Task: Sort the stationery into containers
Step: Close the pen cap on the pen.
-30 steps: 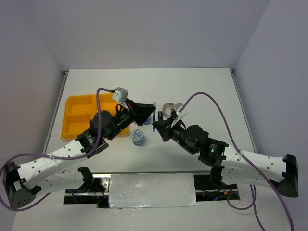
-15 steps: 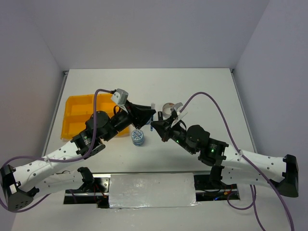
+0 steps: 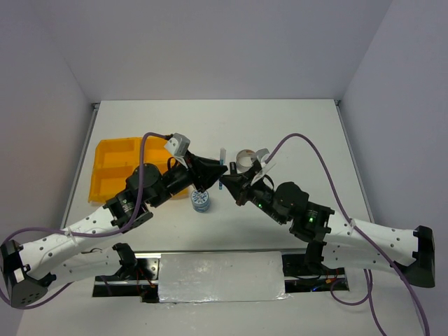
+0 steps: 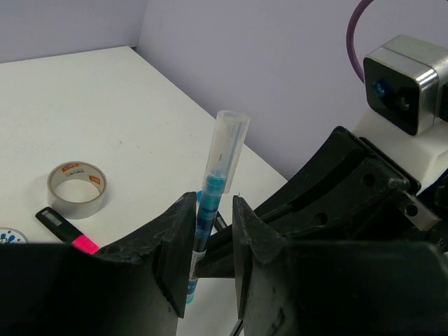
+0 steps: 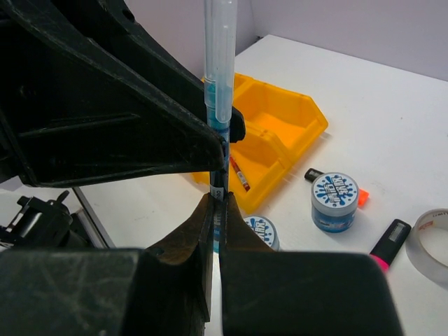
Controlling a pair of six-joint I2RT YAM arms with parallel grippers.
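My right gripper (image 5: pixel 218 203) is shut on the lower end of a blue pen (image 5: pixel 220 63) and holds it upright above the table. My left gripper (image 4: pixel 212 210) is open, with its jaws on either side of the same blue pen (image 4: pixel 217 175); the pen lies against one finger and a gap shows at the other. In the top view both grippers (image 3: pixel 213 171) (image 3: pixel 225 183) meet at the pen (image 3: pixel 222 161) mid-table. The yellow-orange tray (image 5: pixel 294 119) holds a red pen (image 5: pixel 238 173). Two blue-white tubs (image 5: pixel 334 201) (image 5: pixel 260 229) stand on the table.
A grey tape ring (image 4: pixel 77 189) and a pink highlighter (image 4: pixel 70 234) lie beyond the grippers. A black-capped marker (image 5: pixel 313 174) lies partly hidden behind one tub. The tray (image 3: pixel 112 168) sits at the left of the table, under the left arm.
My left gripper has stayed at the pen and its jaws now straddle it. My right gripper has risen slightly with the pen still held.
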